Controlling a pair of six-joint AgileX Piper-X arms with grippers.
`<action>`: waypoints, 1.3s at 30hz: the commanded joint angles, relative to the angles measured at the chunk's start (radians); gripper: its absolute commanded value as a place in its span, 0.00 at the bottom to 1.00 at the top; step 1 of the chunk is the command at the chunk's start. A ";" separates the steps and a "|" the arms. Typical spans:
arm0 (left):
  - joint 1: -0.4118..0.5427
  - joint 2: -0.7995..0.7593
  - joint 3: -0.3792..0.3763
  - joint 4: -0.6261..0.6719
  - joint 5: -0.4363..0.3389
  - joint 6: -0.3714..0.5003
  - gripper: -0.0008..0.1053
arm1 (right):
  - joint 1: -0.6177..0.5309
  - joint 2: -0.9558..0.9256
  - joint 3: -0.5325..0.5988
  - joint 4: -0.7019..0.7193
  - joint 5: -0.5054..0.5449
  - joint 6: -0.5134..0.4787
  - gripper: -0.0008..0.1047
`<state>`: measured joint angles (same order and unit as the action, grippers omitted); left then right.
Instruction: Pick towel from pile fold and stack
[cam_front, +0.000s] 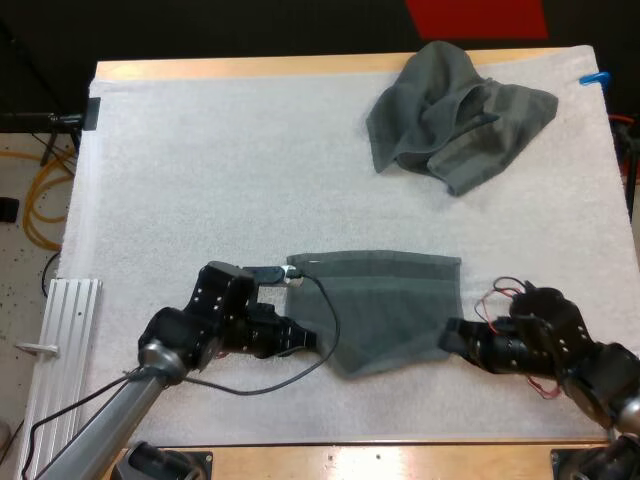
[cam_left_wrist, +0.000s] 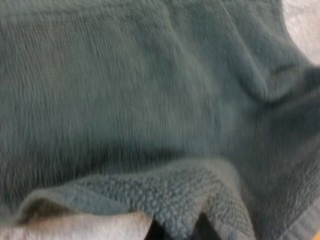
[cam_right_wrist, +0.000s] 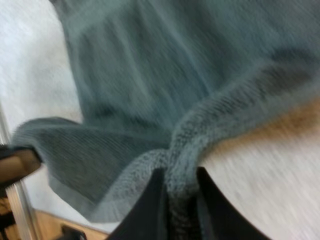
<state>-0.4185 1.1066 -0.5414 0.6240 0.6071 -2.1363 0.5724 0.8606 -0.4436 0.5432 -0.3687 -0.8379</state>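
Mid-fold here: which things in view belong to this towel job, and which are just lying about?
In the job: spread towel, gripped at opposite edges by left gripper and right gripper; crumpled towel, waiting at the far right of the white mat.
Lying about: metal rail beside the table.

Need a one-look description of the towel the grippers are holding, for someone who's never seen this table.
On the white mat, look at the near edge, between the left gripper and right gripper. The flat towel there is spread mostly flat and pinched at both sides, unlike the crumpled towel heaped at the far right corner.
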 joint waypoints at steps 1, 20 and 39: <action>0.000 0.017 0.001 -0.045 -0.012 -0.006 0.01 | 0.001 0.027 -0.001 -0.062 0.011 0.007 0.01; 0.264 0.278 0.001 -0.339 0.144 -0.021 0.01 | 0.001 0.319 -0.001 -0.373 0.315 0.206 0.01; 0.264 0.334 -0.001 -0.448 0.154 -0.022 0.29 | 0.001 0.330 -0.001 -0.374 0.418 0.112 0.28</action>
<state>-0.1530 1.4457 -0.5395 0.1923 0.7519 -2.1579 0.5724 1.1922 -0.4436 0.1749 0.0429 -0.7107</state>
